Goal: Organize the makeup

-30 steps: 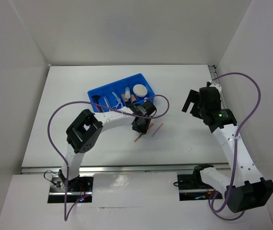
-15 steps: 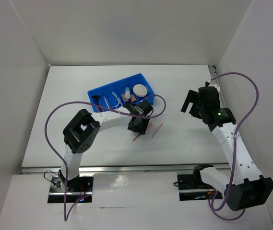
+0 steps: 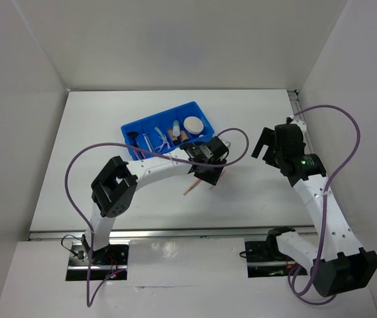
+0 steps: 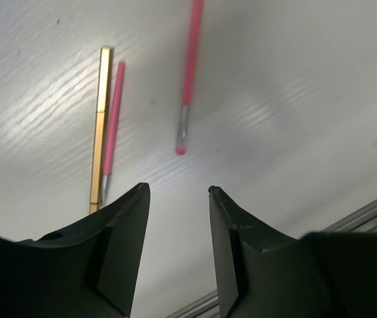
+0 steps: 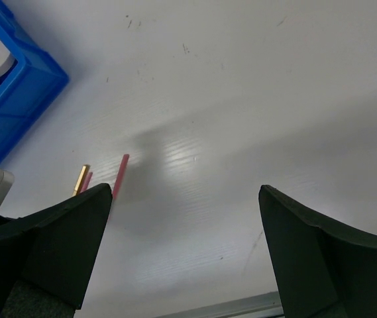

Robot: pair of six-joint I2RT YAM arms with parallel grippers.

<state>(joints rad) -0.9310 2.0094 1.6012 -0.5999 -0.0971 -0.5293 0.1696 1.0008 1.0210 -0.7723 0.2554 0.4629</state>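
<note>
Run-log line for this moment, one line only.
left gripper: open, aimed at pink pencil | pink pencil: on table, outside blue bin | right gripper: open, empty

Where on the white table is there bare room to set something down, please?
Free: left of the blue plastic divided bin, and between the left gripper and right gripper. Crowded: by the left gripper, with pink pencils and a gold stick.

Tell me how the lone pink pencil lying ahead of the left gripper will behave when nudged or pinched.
The lone pink pencil looks thin, straight and round, so it is probably stiff and light, but apt to roll on the smooth table if nudged sideways. It lies flat, so the open left gripper may find it hard to pinch cleanly.
</note>
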